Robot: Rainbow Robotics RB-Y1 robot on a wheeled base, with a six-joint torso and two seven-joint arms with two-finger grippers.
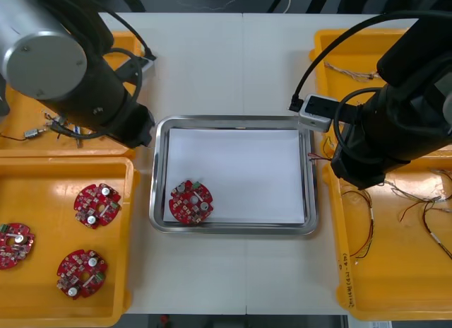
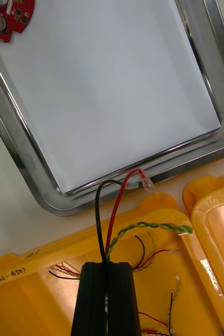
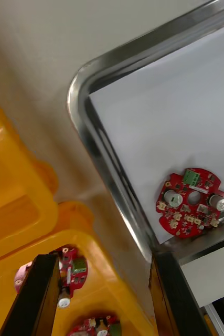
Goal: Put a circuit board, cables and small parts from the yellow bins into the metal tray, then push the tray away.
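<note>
My right gripper (image 2: 107,265) is shut on a thin red and black cable (image 2: 116,210), held above the near right yellow bin (image 2: 49,252). The cable's pale tip (image 2: 145,184) reaches over the metal tray's rim (image 2: 43,202). A twisted green and yellow cable (image 2: 148,227) is also held between the fingers. My left gripper (image 3: 104,260) is open above the gap between the tray's corner (image 3: 91,131) and the left bins. Nothing is between its fingers (image 3: 41,294). A round red circuit board (image 1: 191,202) lies in the near left corner of the white-lined tray (image 1: 233,121).
Three more red boards (image 1: 97,204) lie in the near left bin (image 1: 127,236). The far left bin (image 1: 21,148) holds small metal parts and wires (image 1: 53,126). Loose cables (image 1: 417,208) lie in the near right bin, and others (image 1: 353,75) lie in the far right bin.
</note>
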